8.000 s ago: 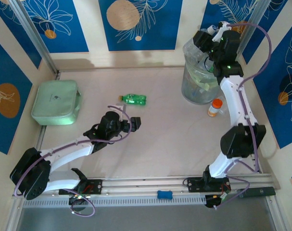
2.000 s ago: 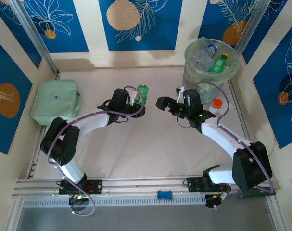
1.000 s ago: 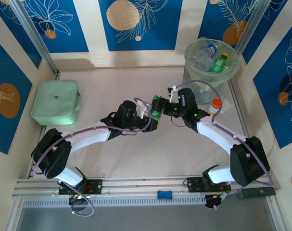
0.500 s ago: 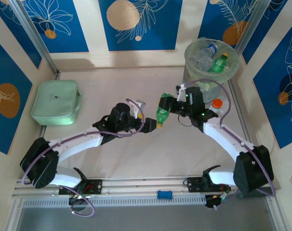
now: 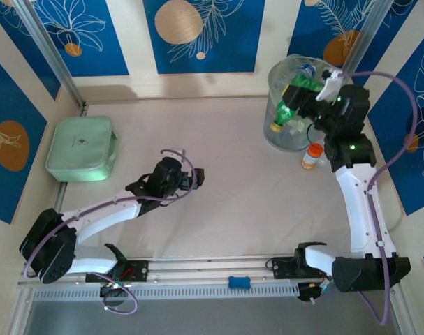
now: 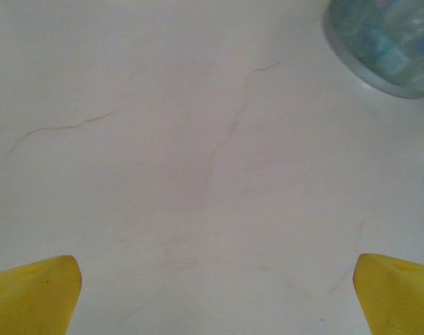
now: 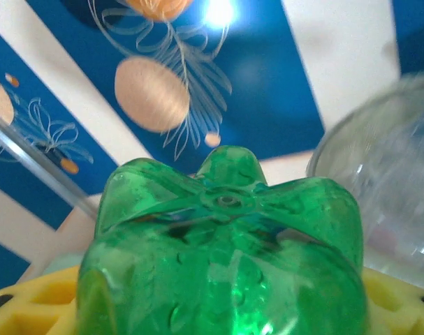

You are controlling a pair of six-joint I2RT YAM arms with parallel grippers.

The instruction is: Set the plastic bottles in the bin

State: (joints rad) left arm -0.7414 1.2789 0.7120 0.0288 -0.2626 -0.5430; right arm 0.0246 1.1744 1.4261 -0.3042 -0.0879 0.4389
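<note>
Green bottle (image 5: 293,105) hangs at the left rim of the bin (image 5: 278,143), upper right of the frame. Cap end looks like it's outside the rim, hard to say from above, so letting go now could bounce it onto the table (image 5: 232,209). Right gripper (image 5: 311,98) jaws are narrowed onto the bottle; left gripper (image 5: 196,178), mid-frame, is spread wide, holding nothing.

Green bottle (image 5: 285,113) now clamped in right gripper (image 5: 304,96), carried from over the desk (image 5: 239,202) to the bin (image 5: 273,139) rim; left gripper (image 5: 196,178) spread wide, pulled back.
</note>
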